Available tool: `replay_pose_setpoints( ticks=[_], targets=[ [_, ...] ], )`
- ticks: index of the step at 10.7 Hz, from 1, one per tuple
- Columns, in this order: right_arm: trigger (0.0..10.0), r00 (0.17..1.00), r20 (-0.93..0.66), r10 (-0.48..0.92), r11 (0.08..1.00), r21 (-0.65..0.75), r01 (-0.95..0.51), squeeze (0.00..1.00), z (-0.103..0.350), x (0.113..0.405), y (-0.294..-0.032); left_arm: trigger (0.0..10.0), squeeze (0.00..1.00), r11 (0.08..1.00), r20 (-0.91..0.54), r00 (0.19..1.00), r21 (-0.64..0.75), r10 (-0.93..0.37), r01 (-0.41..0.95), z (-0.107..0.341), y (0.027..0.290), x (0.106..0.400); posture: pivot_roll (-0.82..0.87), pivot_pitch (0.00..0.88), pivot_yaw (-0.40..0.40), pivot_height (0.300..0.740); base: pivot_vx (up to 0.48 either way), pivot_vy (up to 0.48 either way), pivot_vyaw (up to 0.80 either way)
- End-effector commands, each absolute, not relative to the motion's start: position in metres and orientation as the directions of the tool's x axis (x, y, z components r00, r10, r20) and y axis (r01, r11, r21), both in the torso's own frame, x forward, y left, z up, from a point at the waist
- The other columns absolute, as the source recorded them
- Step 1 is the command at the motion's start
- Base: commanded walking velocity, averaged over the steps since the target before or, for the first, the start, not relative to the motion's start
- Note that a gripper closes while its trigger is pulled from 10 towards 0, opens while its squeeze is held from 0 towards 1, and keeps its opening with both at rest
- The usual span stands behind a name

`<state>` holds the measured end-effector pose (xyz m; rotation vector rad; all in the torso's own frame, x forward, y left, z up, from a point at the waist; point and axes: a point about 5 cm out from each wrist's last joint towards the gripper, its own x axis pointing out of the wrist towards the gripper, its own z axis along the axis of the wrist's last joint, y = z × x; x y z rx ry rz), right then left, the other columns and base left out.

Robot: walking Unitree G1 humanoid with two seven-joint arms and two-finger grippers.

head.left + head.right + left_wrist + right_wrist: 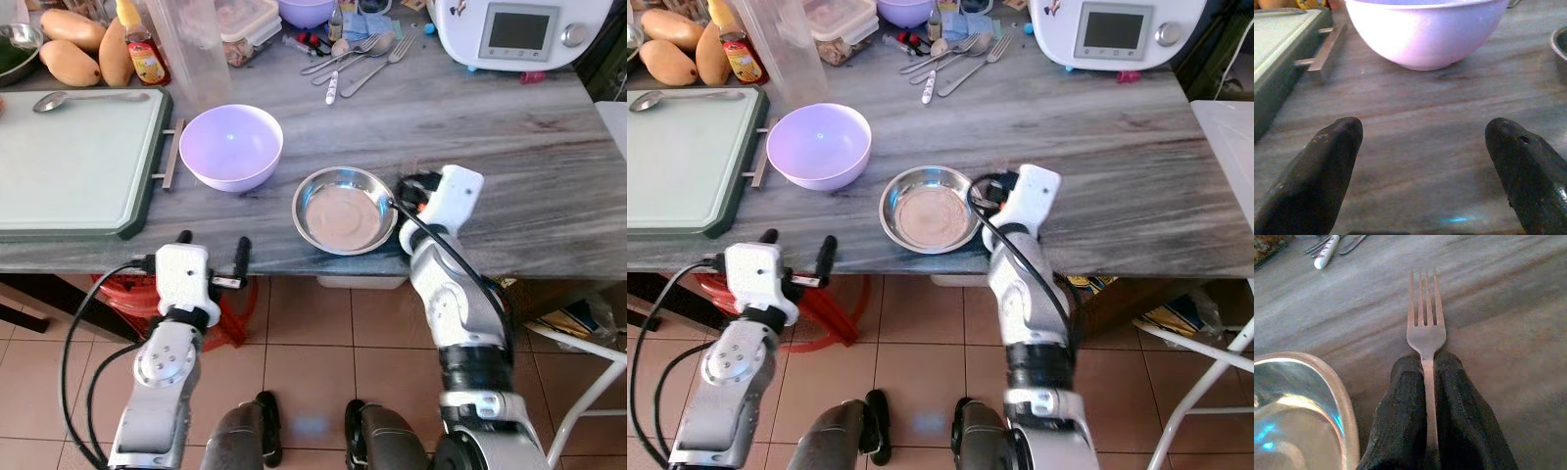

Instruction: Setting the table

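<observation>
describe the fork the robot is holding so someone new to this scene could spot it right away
On the grey wood-grain table, look at the near edge for the round shiny steel bowl. Just to its right the right gripper is shut on a plain silver metal fork, tines pointing away over the tabletop. Unlike the loose pile of cutlery at the table's far side, it is alone and pinched between two black fingers.

Spread jaws facing lilac bowl (1426,34)

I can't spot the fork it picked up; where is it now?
The fork is clamped in the right tool, low over the table, just right of the steel bowl.
</observation>
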<state>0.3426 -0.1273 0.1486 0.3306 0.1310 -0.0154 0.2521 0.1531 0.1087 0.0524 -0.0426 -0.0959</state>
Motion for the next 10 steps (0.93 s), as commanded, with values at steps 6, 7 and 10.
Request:
replay_pose_setpoints(
  ticks=[6,7,10],
  targets=[
    [10.0,0.987,-0.155,0.036,0.919,0.394,0.029,0.00,0.149,0.358,-0.114,10.0,0.00,0.995,0.029,0.996,0.050,-0.085,0.084,0.108,0.152,0.251,-0.02,0.249,0.015,0.740,0.000,0.000,0.00],
    [10.0,0.989,-0.142,0.037,0.911,0.411,0.025,0.00,0.151,0.360,-0.112,10.0,0.00,0.995,0.030,0.996,0.049,-0.085,0.083,0.108,0.152,0.251,-0.02,0.249,0.014,0.740,0.000,0.000,0.00],
    [10.0,0.994,-0.092,0.050,0.903,0.429,-0.005,0.00,0.159,0.367,-0.104,10.0,0.00,0.996,0.027,0.996,0.041,-0.080,0.078,0.107,0.149,0.250,-0.02,0.248,0.011,0.740,0.000,0.000,0.00]
  ],
)
